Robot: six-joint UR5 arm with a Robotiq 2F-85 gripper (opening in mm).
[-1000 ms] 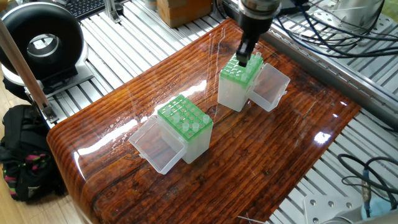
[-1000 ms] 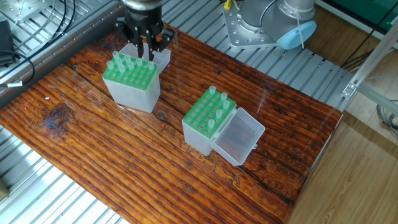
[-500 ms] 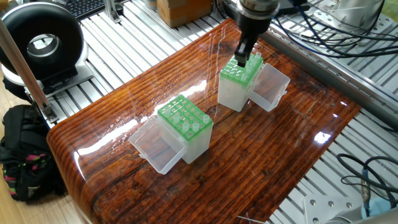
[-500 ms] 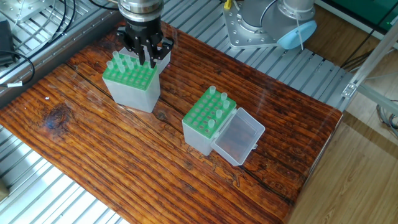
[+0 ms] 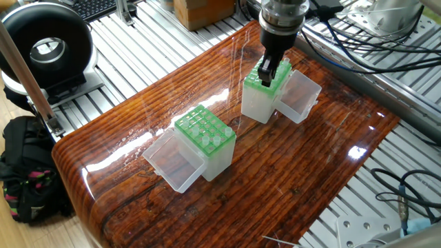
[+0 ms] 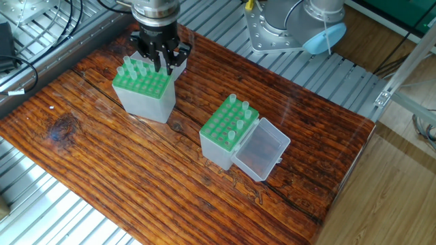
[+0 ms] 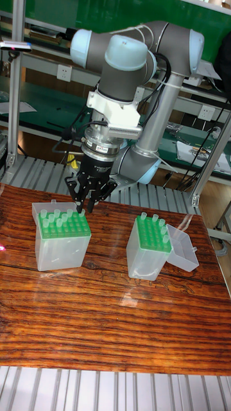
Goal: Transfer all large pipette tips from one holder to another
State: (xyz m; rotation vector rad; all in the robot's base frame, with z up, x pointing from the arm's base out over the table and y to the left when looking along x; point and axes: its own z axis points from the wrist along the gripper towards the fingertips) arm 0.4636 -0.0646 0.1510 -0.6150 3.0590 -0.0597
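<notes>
1. Gripper (image 5: 267,71) in one fixed view hangs over the far green-topped holder (image 5: 262,93), its jaws down among the large pipette tips (image 5: 282,67) standing there. They are slightly apart. The near holder (image 5: 204,141) carries more tips on the wooden table (image 5: 296,172).

2. Gripper (image 6: 162,66) in the other fixed view sits at the far holder's (image 6: 144,92) back edge, fingers close together beside upright large pipette tips (image 6: 129,68). The second holder (image 6: 228,133), clear lid open, has a few tips along one side.

3. Gripper (image 7: 84,207) in the tall fixed view points at the left holder (image 7: 62,237); any grasp is unclear.
</notes>
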